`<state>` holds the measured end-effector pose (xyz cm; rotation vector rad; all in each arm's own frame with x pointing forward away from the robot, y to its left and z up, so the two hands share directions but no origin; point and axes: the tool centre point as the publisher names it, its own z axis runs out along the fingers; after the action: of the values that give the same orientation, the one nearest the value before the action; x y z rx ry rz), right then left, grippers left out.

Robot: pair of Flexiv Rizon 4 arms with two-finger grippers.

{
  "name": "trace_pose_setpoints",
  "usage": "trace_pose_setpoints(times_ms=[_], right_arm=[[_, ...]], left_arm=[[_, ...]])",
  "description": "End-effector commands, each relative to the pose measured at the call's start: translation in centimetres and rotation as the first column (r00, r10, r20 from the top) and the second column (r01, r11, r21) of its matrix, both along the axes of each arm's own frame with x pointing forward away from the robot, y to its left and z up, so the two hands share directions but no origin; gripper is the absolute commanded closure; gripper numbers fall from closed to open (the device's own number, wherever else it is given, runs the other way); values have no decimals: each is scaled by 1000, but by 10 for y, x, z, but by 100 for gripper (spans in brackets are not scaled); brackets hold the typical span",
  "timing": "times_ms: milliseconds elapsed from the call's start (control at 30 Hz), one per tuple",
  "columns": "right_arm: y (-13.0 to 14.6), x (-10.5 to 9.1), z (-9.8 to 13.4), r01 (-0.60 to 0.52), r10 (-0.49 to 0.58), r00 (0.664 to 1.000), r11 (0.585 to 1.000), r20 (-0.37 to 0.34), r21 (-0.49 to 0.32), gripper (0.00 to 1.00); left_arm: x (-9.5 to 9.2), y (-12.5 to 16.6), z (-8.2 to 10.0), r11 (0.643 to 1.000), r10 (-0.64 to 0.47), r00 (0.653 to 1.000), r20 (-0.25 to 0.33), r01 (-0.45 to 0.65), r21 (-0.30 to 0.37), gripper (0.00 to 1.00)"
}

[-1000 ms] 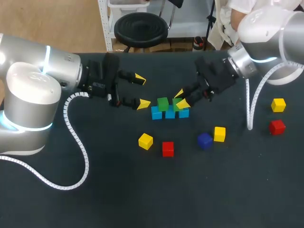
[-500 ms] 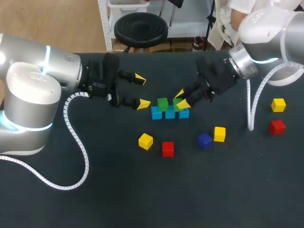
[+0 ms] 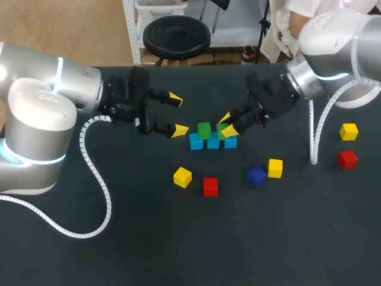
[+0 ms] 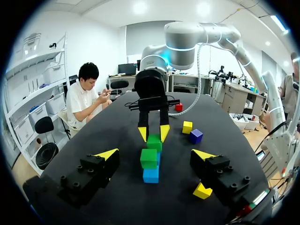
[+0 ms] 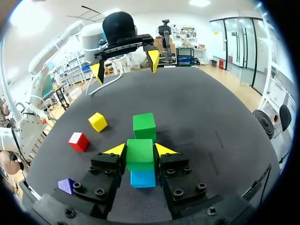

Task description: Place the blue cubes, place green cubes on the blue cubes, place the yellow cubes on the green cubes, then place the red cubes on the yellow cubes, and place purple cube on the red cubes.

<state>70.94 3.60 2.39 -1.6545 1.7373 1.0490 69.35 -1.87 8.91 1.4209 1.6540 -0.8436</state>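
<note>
Hardly anything differs over the last second. The right arm (image 3: 333, 42) seems to have shifted a touch at its grey wrist section, and the white coiled cable (image 3: 314, 128) hanging from it sits very slightly differently. No shift can be made out at the right gripper (image 3: 227, 123), closed on the green cube (image 5: 140, 154) over the blue row. No movement can be made out in the left arm (image 3: 71, 95) or in any loose cube either.

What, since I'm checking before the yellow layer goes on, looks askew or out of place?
Nothing stands out. Both green cubes sit level on the row of blue cubes, and one is gripped by the right gripper. The loose cubes lie flat on the table.
</note>
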Motion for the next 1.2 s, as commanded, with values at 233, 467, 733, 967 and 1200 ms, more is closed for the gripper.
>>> trace_pose_setpoints(times_ms=[233, 467, 733, 967, 1200], right_arm=[[-3, -6, 4, 19, -19, 1000, 1000, -1, 4, 0], [-5, -5, 7, 26, -26, 1000, 1000, 9, 8, 0], [-21, -14, 22, 10, -14, 997, 998, 77, 57, 0], [-45, -21, 36, 16, -26, 992, 997, 122, 80, 0], [-59, -40, 56, 59, -65, 988, 997, 138, 45, 0]], left_arm=[[-1, 1, -1, 1000, 0, 1000, 4, 0, -4, 0], [-1, 1, -1, 1000, 0, 1000, 4, 0, -4, 0], [-1, 1, -1, 1000, 0, 1000, 4, 0, -4, 0], [-1, 1, -1, 1000, 0, 1000, 4, 0, -4, 0], [-1, 1, -1, 1000, 0, 1000, 4, 0, -4, 0]])
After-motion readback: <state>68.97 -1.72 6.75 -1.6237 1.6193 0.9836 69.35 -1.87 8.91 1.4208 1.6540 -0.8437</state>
